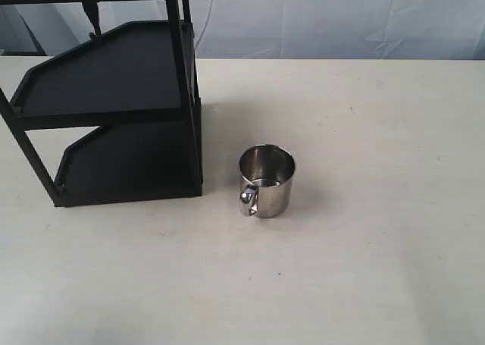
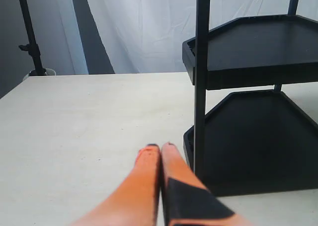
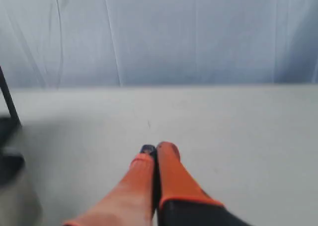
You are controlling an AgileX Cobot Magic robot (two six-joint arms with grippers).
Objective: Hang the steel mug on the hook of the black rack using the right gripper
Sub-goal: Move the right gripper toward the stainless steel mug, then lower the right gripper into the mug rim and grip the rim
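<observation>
- The steel mug [image 1: 267,181] stands upright on the pale worktop [image 1: 364,246], just beside the black rack [image 1: 114,110] but not touching it, its looped handle turned toward the exterior camera.
- The rack stands at the left of the exterior view; the hook [image 1: 91,11] hangs from the top crossbar above the upper tray.
- Neither arm shows in the exterior view, so both are well clear of the mug.
- The right pincer [image 3: 155,148] has its orange fingers pressed together with nothing between them; only bare worktop and a backdrop lie ahead of it, and the mug is only partly in its wrist view.
- The left pincer [image 2: 159,146] is likewise pressed together and empty, resting near the rack's front post.
- I'd say the task has not really started: the reach for the mug is the step in hand.
- Next, to my eye, the right pincer must spread, come over the mug and take it by the rim or wall, leaving the handle loop free for the hook.
</observation>
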